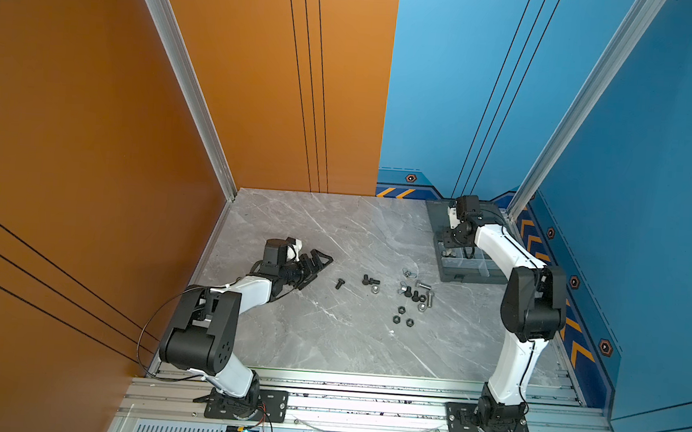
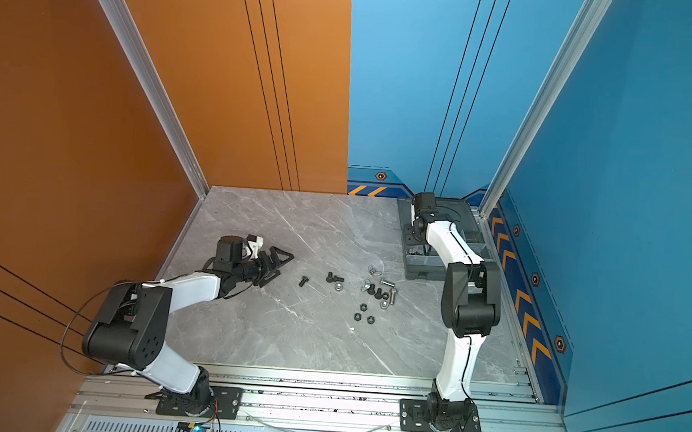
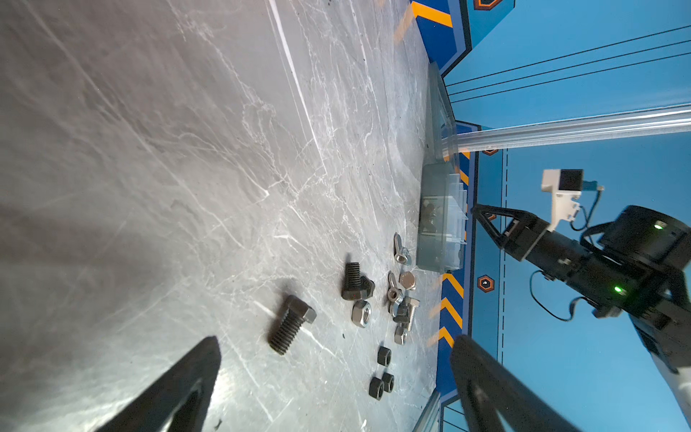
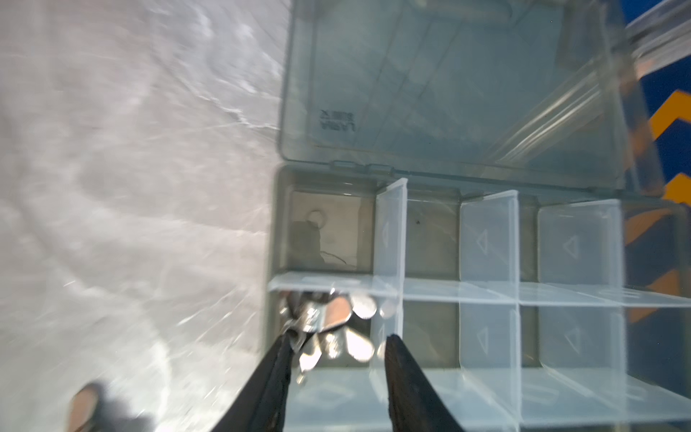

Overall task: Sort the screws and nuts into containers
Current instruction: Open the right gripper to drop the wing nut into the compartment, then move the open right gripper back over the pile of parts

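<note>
Both arms [image 1: 513, 362] are white with black joints [image 1: 534, 301], tools [image 1: 322, 269] and thin cables [image 1: 140, 336].

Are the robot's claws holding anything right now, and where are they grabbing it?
Nothing is held. The left gripper is open and empty; the right gripper stands open above the wing nuts in a compartment.

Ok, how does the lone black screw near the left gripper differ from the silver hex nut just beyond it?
The lone black screw is matte and dark; the silver hex nut is shiny. The screw has a threaded shank under a hex head; the nut is only a short holed ring, and smaller. The screw lies by itself; the nut sits beside another black screw. Both lie loose on the table.
</note>
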